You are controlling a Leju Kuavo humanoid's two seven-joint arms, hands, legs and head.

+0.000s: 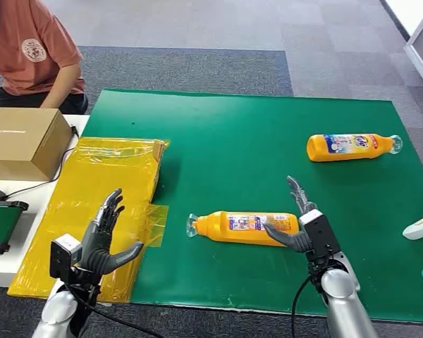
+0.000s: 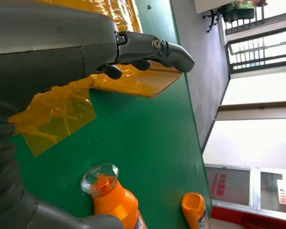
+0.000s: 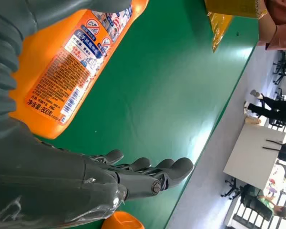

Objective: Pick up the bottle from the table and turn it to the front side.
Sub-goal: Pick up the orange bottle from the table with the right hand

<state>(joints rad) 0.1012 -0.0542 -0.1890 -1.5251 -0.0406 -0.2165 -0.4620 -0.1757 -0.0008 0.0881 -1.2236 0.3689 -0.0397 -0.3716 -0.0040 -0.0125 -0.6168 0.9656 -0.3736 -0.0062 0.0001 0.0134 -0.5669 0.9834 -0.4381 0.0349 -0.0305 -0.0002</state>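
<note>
The right hand (image 1: 299,224) is nearest, fingers spread and holding nothing, set at the base end of the near orange detergent bottle (image 1: 241,227); its thumb reaches along the bottle's near side, its fingers rise past the far side, though contact I cannot tell; the bottle lies flat on the green mat (image 1: 236,141), long axis crosswise, clear cap pointing toward the left hand (image 1: 106,236), which hovers open and well apart over the yellow film (image 1: 103,176); farther back lies a second orange bottle (image 1: 350,146).
</note>
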